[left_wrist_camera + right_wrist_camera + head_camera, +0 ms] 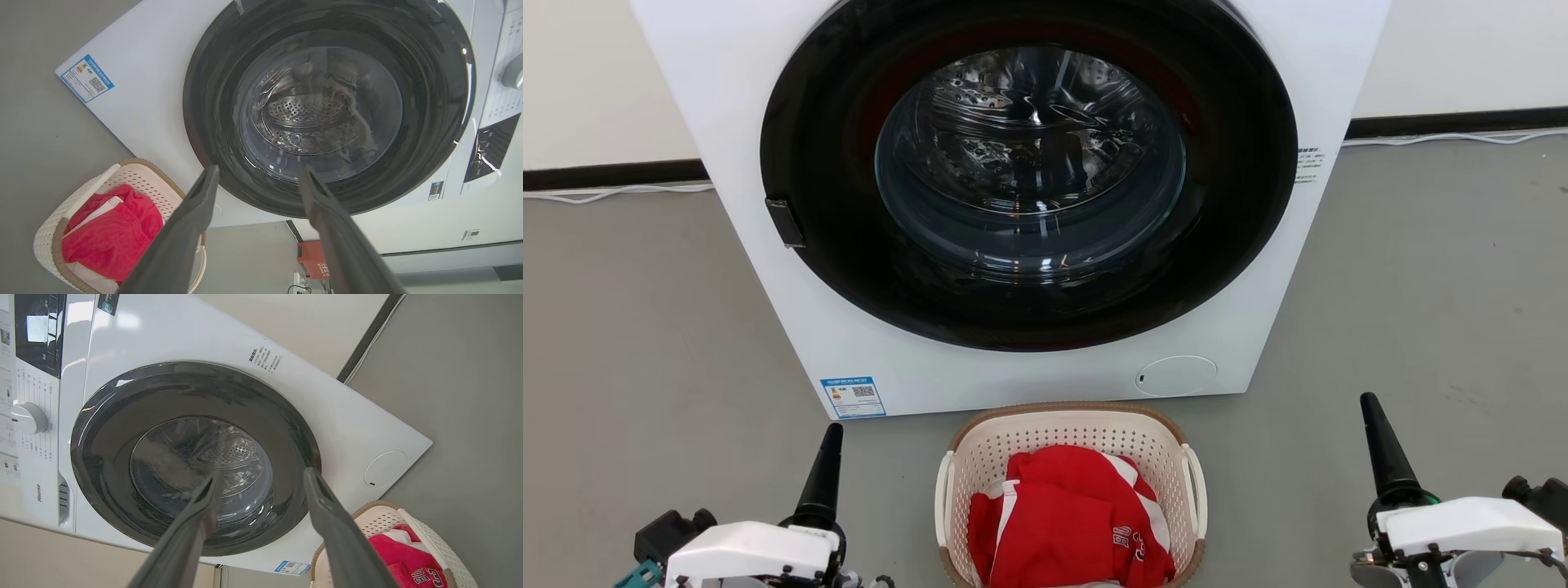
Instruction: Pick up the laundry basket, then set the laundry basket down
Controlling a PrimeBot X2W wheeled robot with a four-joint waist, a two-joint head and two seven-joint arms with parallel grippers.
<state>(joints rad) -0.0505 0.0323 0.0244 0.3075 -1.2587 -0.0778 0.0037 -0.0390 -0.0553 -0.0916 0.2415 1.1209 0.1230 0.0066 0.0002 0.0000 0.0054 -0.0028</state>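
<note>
Grey floor (645,327) carries the basket (1054,433), just before the washer (1013,380), between left hand (258,169) and right hand (261,474). Both hands stand spread, holding nothing. Uneven grips on the handles (944,490) could tilt it and spill the red clothes (1062,506).

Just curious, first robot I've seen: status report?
Left gripper, right gripper open, empty. Laundry basket on floor, untouched, red clothes inside. Washing machine close behind.
</note>
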